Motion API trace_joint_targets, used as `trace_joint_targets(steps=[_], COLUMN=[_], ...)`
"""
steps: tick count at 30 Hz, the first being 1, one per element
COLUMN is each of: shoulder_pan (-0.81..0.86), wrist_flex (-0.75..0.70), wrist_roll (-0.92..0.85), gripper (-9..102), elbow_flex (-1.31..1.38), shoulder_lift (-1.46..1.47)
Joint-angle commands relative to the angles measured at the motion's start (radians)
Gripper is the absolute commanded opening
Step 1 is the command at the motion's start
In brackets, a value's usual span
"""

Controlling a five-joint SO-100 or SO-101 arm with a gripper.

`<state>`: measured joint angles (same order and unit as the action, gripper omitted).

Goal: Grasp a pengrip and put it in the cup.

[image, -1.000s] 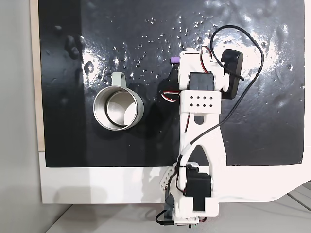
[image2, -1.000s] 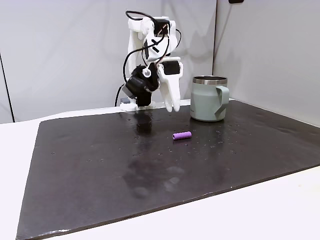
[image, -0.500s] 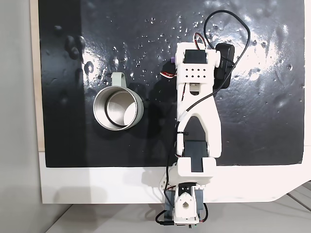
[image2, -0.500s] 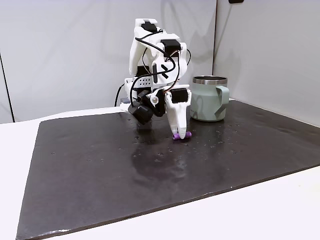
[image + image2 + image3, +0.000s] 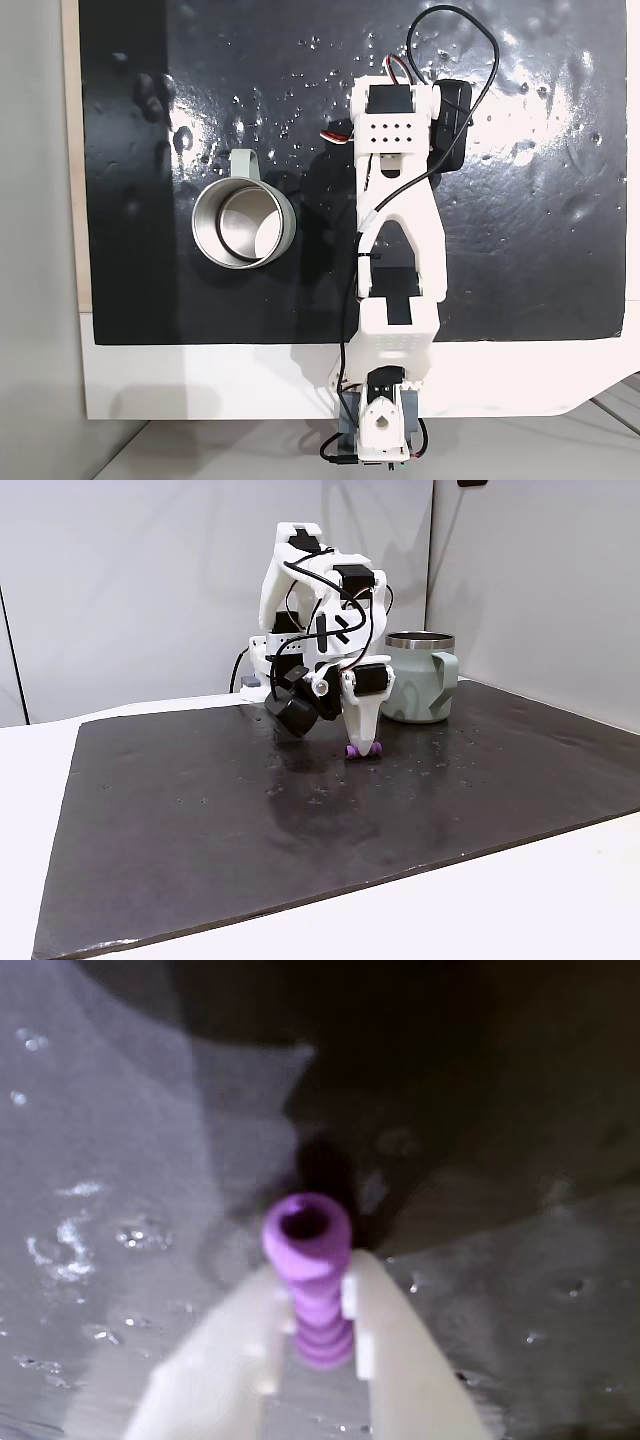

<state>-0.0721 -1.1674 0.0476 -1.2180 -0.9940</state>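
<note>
Right of the cup [image 5: 243, 223] in a fixed view, the arm [image 5: 398, 210] is stretching out over the black mat [image 5: 560, 200], wrist bent down. Its gripper [image 5: 364, 748] is pinching the pengrip [image 5: 312, 1275] between nearly closed fingers [image 5: 385, 1340], low at the mat, left of the cup [image 5: 418, 676] from the side.

Bright, even light in both fixed views; heavy white glare off the glossy black mat [image 5: 250, 60]; wrist view dim and soft, fingers [image 5: 400, 1370] blurred, dark shadow up top.
</note>
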Motion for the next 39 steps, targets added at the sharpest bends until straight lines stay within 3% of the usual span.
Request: trace_joint_targets(steps=[1, 13, 27, 39], shoulder_pan=[-0.005, 0.032, 0.020, -0.331], wrist_flex=[-0.048, -0.514, -0.520, -0.522], wrist_roll=[0.017, 0.018, -0.081, -0.087], gripper=[0, 0, 0, 0], elbow_flex=[0.049, 0.419, 0.244, 0.067], shoulder_lift=[0.003, -0.218, -0.712, -0.850])
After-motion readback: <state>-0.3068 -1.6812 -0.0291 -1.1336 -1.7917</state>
